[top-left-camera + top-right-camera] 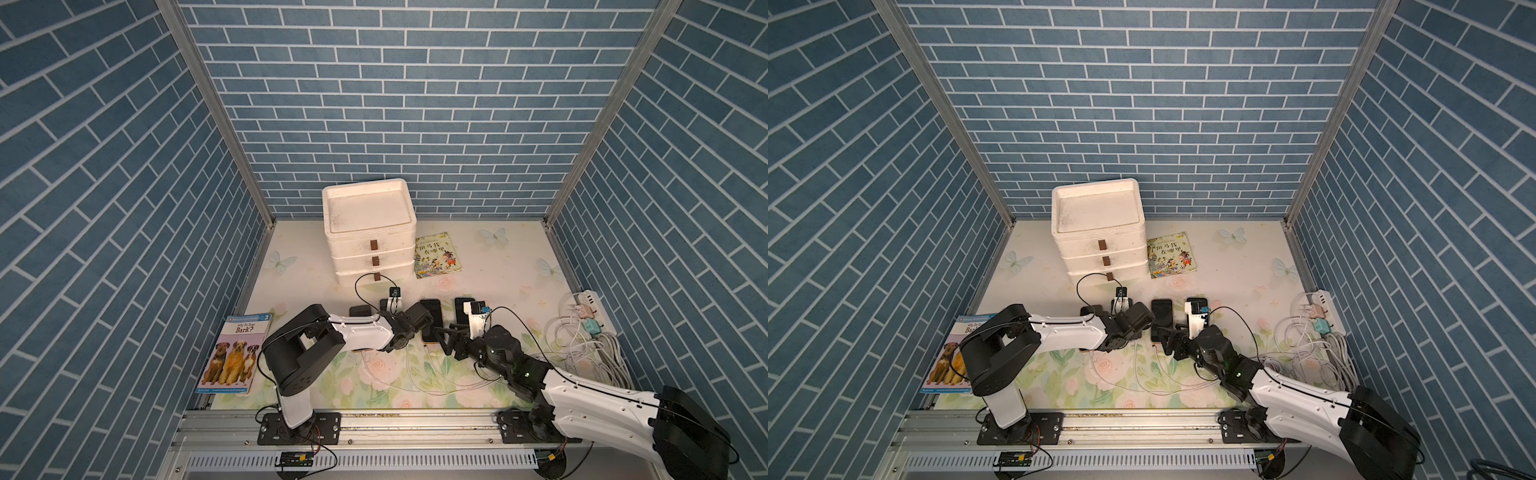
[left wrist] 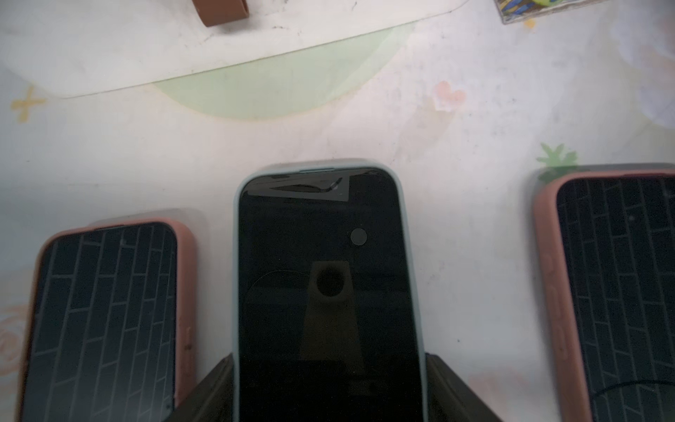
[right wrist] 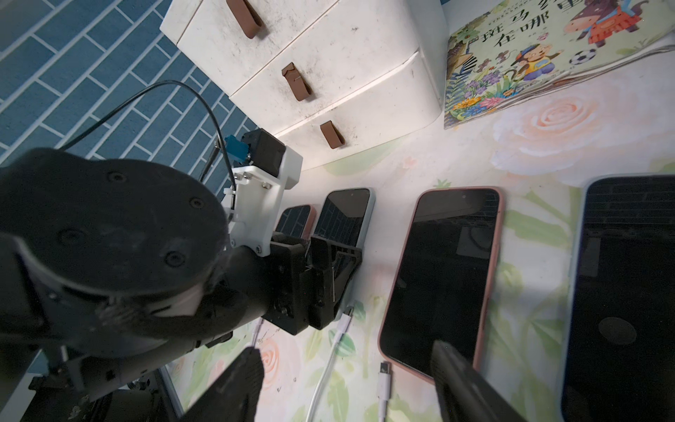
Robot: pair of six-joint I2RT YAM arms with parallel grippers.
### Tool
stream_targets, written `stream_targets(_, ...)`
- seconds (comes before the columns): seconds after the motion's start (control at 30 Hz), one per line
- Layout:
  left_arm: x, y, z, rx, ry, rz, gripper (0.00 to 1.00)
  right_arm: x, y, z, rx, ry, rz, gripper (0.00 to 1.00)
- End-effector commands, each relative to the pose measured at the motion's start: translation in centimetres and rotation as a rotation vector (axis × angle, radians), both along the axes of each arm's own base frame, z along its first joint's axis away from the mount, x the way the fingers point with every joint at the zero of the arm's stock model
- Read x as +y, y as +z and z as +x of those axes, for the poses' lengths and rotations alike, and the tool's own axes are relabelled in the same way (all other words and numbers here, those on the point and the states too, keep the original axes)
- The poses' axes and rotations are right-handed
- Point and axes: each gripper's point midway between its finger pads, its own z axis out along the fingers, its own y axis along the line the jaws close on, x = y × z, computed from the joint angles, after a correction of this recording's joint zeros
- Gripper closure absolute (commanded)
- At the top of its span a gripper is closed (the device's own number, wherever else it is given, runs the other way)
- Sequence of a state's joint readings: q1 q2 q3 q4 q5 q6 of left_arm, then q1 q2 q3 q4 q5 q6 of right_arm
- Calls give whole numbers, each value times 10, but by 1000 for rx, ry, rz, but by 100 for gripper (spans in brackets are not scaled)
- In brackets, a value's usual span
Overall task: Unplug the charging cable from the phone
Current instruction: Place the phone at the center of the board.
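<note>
Between the left tool (image 2: 330, 394), spread wide around a phone (image 2: 328, 292), and the wide-open right tool (image 3: 347, 383) lie loose cables (image 3: 384, 380).

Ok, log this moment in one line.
left tool astride blue-cased phone, grip unclear | right tool open over white cable plug | plug lies free beside pink-cased phone

Floral tabletop (image 1: 490, 270), pretty crowded: phones (image 3: 443, 270), loose white cables (image 3: 384, 383), white drawer unit (image 1: 370, 232), two picture books (image 1: 436, 255), power strip (image 1: 592, 309).
</note>
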State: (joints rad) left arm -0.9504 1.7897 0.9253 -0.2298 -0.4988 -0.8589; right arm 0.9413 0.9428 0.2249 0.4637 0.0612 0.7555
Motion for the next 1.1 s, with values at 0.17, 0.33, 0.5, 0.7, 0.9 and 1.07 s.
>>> stream_targets(0.17,-10,-23,-11,71,-18,-36,95,-2,8,2,-3,-11,25,22)
stream_targets(0.33,-4,-14,-15,64,-18,-42,9,-1,11,2,-7,-5,24,22)
stream_targets(0.5,4,23,-8,-10,5,-36,0,5,13,4,-12,12,0,22)
stream_targets(0.7,34,63,-9,-69,44,1,0,17,18,4,-5,52,0,22)
stream_targets(0.9,64,46,-23,48,3,10,0,25,19,6,-2,72,-9,22)
stream_targets(1.07,95,31,-26,105,48,22,0,32,14,5,8,91,-24,22)
